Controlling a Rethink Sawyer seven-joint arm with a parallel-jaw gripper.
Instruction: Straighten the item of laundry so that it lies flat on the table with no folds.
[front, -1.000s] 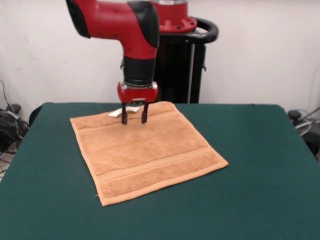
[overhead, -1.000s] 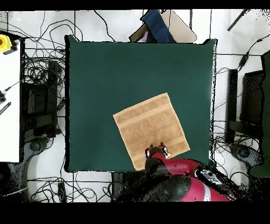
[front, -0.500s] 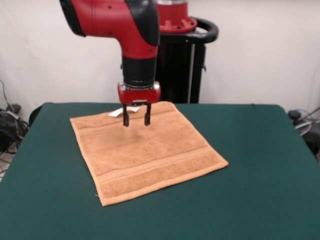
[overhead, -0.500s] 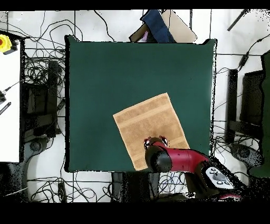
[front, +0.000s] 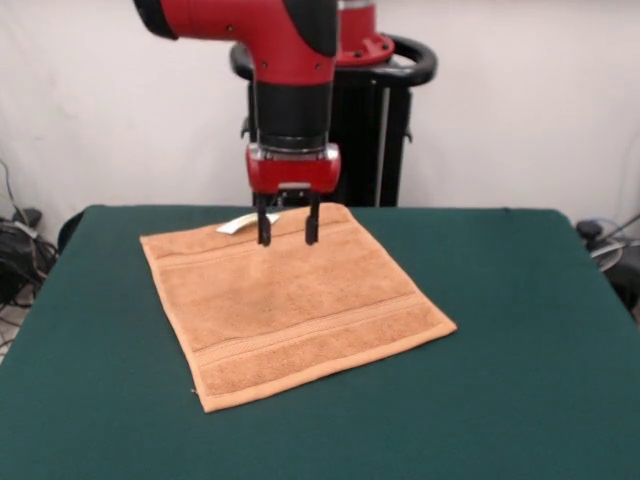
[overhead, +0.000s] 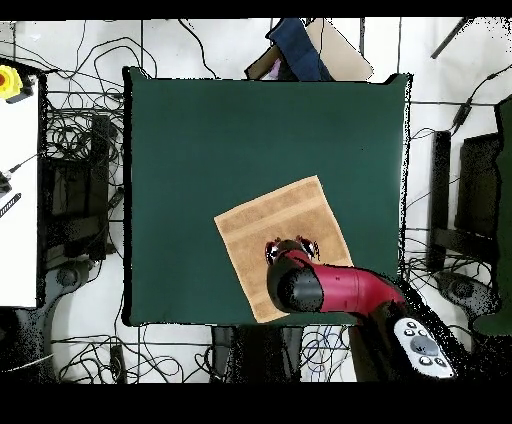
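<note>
Green felt covers the worktop (front: 520, 330), and I see the towel (front: 290, 305) lying flat toward its robot-side edge. My tool (front: 287, 238) hangs well above the towel's middle, prongs spread, holding nothing.

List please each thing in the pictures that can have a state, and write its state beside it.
towel: spread flat on the table, no folds to see, not held
tag: lies on the towel near its far edge
claw: open, empty, above the middle of the towel
table: bears only the towel
</note>
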